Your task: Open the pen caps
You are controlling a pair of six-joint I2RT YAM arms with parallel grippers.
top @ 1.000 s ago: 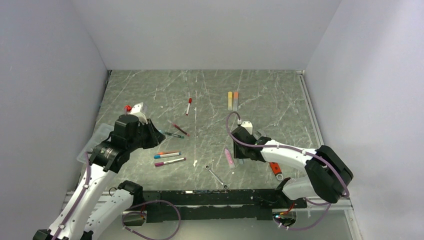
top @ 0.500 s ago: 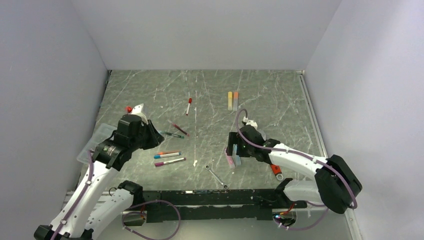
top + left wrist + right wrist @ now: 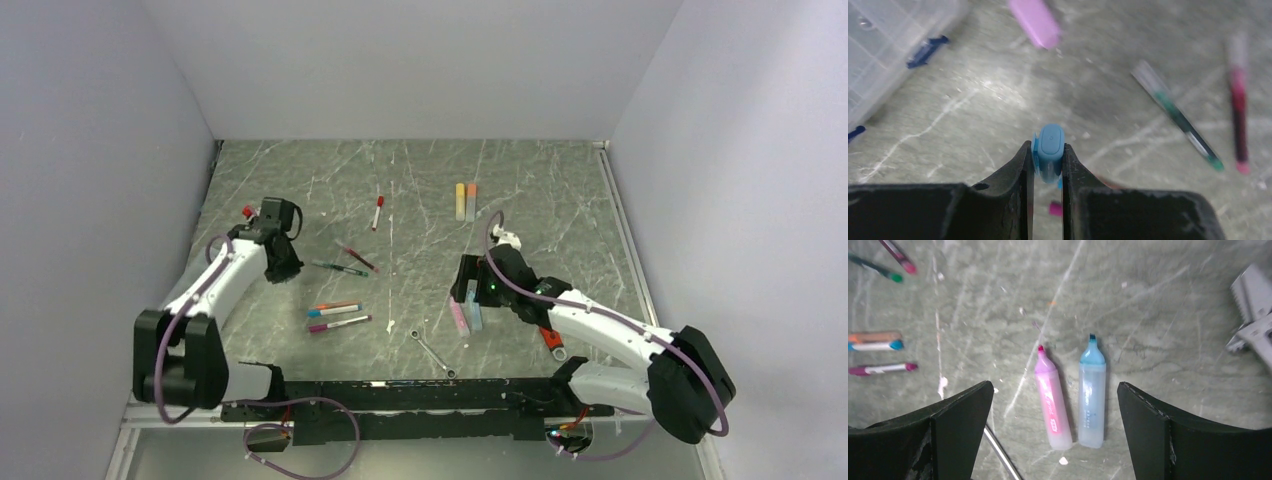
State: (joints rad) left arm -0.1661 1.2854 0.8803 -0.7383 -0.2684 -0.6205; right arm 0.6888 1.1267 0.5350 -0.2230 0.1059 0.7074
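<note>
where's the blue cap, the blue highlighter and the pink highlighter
blue cap (image 3: 1050, 147): left wrist view, on its rounded end face
blue highlighter (image 3: 1092, 400): right wrist view, middle of the barrel
pink highlighter (image 3: 1052, 402): right wrist view, middle of the barrel

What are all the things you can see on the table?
Highlighters: four; yellow highlighter, orange highlighter at the back; pink highlighter, blue highlighter uncapped below the right hand.
Markers: six; red marker at back, dark red marker and green marker mid-left, orange marker, blue marker, purple marker near left.
Caps: three; blue cap in the left hand, pink cap near the box, red cap far left.
Wrench: one, silver, front middle.
Tool: one, red-handled, front right.
Box: one, clear, left edge.
Hands: two, black; left shut on the blue cap, right open.
</note>
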